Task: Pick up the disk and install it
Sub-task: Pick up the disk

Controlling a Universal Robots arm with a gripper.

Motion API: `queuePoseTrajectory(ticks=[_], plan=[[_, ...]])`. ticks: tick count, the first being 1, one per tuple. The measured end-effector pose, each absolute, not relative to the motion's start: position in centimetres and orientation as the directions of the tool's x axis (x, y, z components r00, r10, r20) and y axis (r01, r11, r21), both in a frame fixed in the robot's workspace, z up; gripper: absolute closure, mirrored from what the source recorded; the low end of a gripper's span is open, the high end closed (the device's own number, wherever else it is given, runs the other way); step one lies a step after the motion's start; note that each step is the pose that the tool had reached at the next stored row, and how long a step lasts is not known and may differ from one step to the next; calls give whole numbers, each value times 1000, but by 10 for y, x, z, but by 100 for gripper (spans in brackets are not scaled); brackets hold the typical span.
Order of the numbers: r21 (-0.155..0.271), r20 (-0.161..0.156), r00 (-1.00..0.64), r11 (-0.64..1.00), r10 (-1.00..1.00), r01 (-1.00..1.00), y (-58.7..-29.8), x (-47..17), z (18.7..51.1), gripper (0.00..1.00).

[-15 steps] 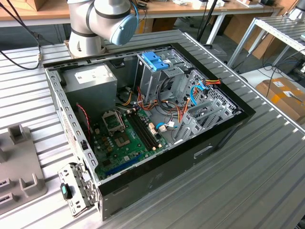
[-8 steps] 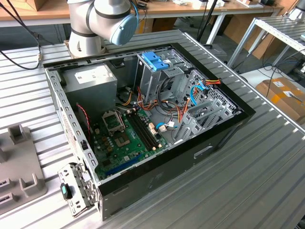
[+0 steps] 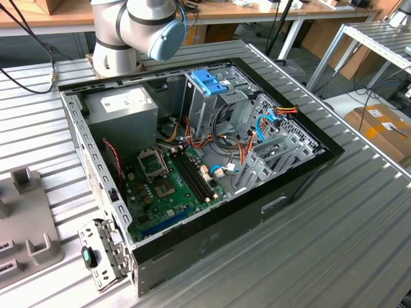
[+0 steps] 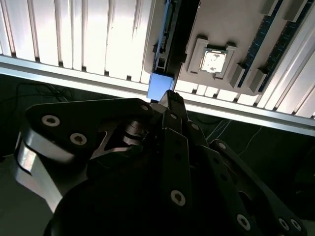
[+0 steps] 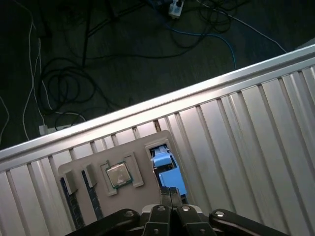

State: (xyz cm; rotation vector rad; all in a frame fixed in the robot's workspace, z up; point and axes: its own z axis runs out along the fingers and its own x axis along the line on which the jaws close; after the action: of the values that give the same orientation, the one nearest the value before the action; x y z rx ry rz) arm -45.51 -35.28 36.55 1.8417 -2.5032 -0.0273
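The disk stands on edge in a slot of a grey holder tray (image 5: 142, 140). In both wrist views I see its light blue side rail (image 5: 165, 164) (image 4: 160, 86) and, in the second wrist view, its dark body (image 4: 181, 39). My gripper (image 5: 170, 192) (image 4: 170, 98) hovers right over the near end of the disk, its black fingers pressed together with nothing visible between them. Whether the tips touch the rail I cannot tell. The open computer case (image 3: 302, 173) lies on the ribbed metal table, with a blue latch (image 3: 209, 80) on top of its drive cage.
On the same tray sit a processor chip (image 5: 118, 174) (image 4: 214, 61) and memory sticks (image 5: 69, 191) (image 4: 275, 39). The table's edge (image 5: 147, 105) runs close by, with dark floor and cables beyond. A grey fixture (image 3: 26, 224) lies at the exterior view's left, and the arm's base (image 3: 122, 38) stands behind the case.
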Motion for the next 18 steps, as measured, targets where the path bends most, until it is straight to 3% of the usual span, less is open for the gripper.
queuePoseTrajectory(ticks=[18], plan=[[34,17,-261,262,-965,-965,-353,-455,365,89]])
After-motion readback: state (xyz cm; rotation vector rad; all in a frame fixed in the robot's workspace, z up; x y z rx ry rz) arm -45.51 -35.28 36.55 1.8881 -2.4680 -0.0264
